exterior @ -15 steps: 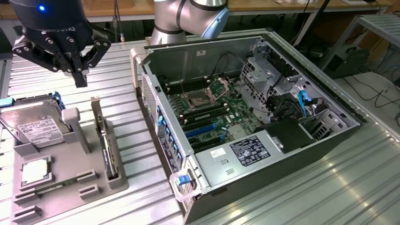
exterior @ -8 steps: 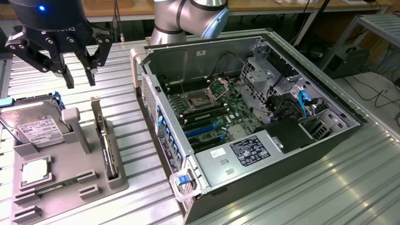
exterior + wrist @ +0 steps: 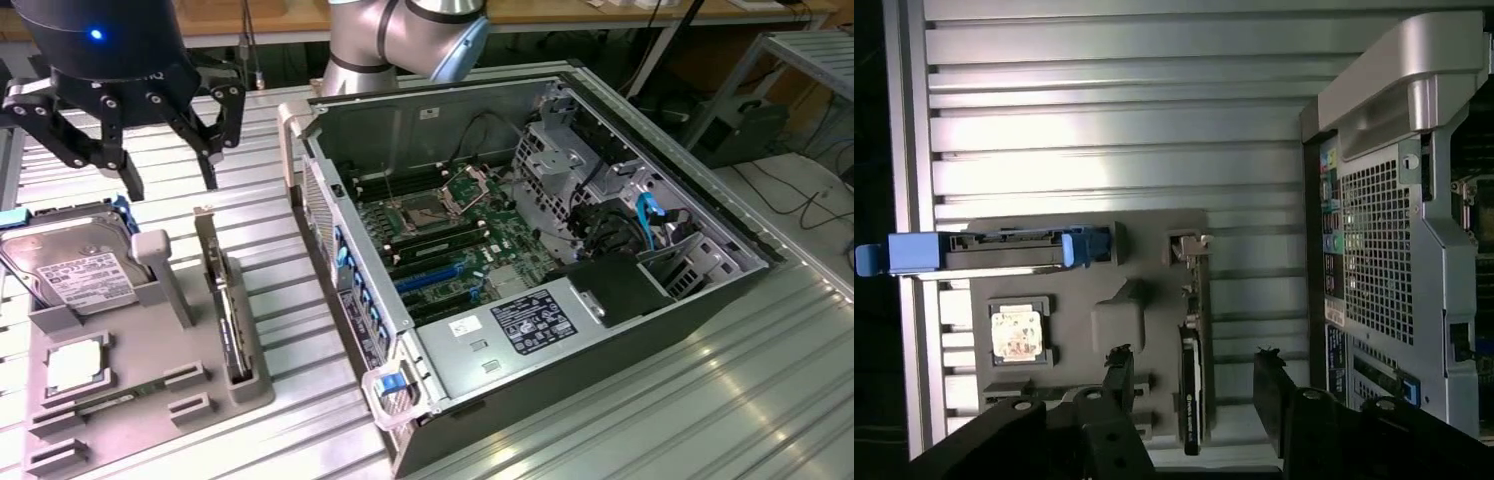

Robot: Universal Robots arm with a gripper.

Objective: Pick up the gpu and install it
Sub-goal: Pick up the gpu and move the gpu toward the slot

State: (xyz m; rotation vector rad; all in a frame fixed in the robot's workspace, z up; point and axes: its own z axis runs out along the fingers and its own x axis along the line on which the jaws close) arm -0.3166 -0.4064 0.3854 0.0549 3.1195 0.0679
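Grey tray (image 3: 147,400) holding gpu (image 3: 227,310) on edge, hard drive (image 3: 80,275) alongside; gripper (image 3: 171,185) above, wide open, empty; computer case (image 3: 534,250) near.

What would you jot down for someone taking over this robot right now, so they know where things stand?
Gripper: open, empty, hovering above the grey tray.
gpu: standing on edge in its tray slot, lined up between the fingers in the wrist view, not touched.
Computer case: open, lying beside the tray.
Done: gripper positioned over the gpu.
Left: gpu not yet picked up, not yet installed in the case.
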